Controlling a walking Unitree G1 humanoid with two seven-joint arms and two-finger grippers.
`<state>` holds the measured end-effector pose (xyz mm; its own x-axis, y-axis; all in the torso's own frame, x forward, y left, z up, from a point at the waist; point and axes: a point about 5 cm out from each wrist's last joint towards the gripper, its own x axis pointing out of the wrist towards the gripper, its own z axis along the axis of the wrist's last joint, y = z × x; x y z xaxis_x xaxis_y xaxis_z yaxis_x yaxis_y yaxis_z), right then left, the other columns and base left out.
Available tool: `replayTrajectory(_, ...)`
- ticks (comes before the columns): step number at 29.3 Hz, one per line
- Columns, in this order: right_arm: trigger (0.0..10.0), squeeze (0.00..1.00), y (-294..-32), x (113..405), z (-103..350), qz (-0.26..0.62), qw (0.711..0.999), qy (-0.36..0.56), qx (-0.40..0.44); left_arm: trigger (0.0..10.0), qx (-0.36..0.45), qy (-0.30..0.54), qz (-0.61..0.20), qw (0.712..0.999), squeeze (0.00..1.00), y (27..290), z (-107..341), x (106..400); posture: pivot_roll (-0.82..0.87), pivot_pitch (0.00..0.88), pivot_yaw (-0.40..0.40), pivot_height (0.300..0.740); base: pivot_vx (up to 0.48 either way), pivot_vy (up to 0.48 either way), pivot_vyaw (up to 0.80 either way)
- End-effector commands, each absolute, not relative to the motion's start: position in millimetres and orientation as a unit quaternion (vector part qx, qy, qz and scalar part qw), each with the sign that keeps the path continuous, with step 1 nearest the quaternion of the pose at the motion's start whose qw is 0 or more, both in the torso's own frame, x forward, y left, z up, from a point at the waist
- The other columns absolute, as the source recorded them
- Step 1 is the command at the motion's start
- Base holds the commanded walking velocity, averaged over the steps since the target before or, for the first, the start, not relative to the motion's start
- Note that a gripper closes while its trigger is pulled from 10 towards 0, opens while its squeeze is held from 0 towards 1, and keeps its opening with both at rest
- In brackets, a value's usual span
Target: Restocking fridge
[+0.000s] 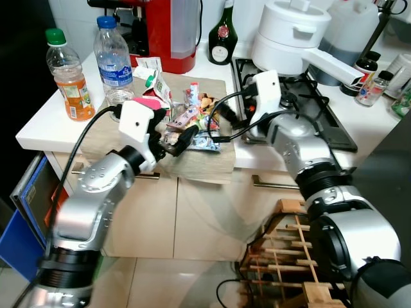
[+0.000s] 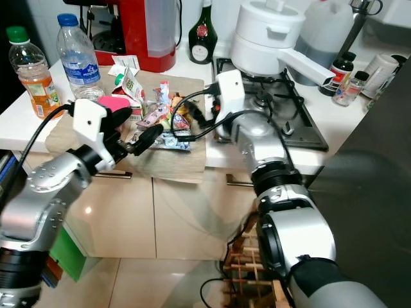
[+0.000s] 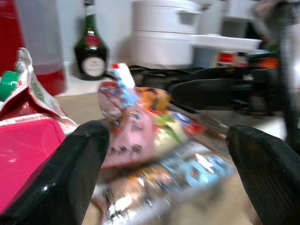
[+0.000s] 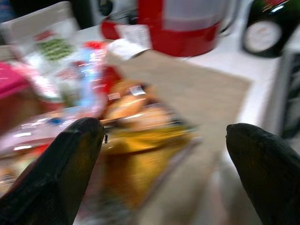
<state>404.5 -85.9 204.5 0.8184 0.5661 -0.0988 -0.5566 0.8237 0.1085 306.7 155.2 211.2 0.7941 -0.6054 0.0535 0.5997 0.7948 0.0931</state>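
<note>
Left claw point(image 1: 182, 142) is open at the near edge of the snack packet pile point(image 1: 192, 125) on the counter point(image 1: 38, 125); right claw point(image 1: 221, 122), open too, flanks its far side, so left looks nearer.

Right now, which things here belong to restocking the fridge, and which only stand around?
For the job: snack packets, carton, juice bottle, water bottle, left gripper, right gripper.

Standing around: pot, stove, green bottle, red machine.
</note>
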Motion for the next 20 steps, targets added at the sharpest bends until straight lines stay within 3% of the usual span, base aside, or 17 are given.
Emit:
replayTrajectory(1, 10.0, 0.0, -89, 407, 211, 0.296, 0.952, 0.063, 0.053, 10.0, 0.033, -0.055, -0.354, 0.933, 0.0, 148, 221, 301, 0.04, 0.0, -0.073, 0.74, 0.0, 0.0, 0.0)
replayTrajectory(7, 10.0, 0.0, -77, 406, 206, 0.321, 0.927, 0.129, 0.148, 10.0, 0.062, -0.038, -0.456, 0.887, 0.0, 137, 231, 283, 0.04, 0.0, -0.082, 0.74, 0.0, 0.0, 0.0)
replayTrajectory(12, 10.0, 0.0, -79, 406, 201, 0.31, 0.926, 0.152, 0.151, 10.0, 0.068, -0.031, -0.466, 0.882, 0.0, 135, 230, 279, 0.04, 0.0, -0.096, 0.74, 0.0, 0.0, 0.0)
replayTrajectory(15, 10.0, 0.0, -80, 406, 198, 0.302, 0.929, 0.16, 0.142, 10.0, 0.078, -0.023, -0.45, 0.889, 0.0, 137, 229, 281, 0.04, 0.0, -0.101, 0.74, 0.0, 0.0, 0.0)
replayTrajectory(16, 10.0, 0.0, -82, 407, 197, 0.287, 0.936, 0.159, 0.127, 10.0, 0.085, -0.017, -0.412, 0.907, 0.0, 143, 227, 287, 0.04, 0.0, -0.107, 0.74, 0.0, 0.0, 0.0)
replayTrajectory(17, 10.0, 0.0, -82, 407, 197, 0.287, 0.936, 0.159, 0.127, 10.0, 0.085, -0.017, -0.412, 0.907, 0.0, 143, 227, 287, 0.04, 0.0, -0.107, 0.74, 0.0, 0.0, 0.0)
replayTrajectory(19, 10.0, 0.0, -92, 414, 207, 0.23, 0.963, 0.109, 0.089, 10.0, 0.055, -0.019, -0.315, 0.947, 0.0, 165, 225, 295, 0.04, 0.0, -0.107, 0.74, 0.0, 0.0, 0.0)
replayTrajectory(20, 10.0, 0.0, -92, 414, 207, 0.23, 0.963, 0.109, 0.089, 10.0, 0.055, -0.019, -0.315, 0.947, 0.0, 165, 225, 295, 0.04, 0.0, -0.107, 0.74, 0.0, 0.0, 0.0)
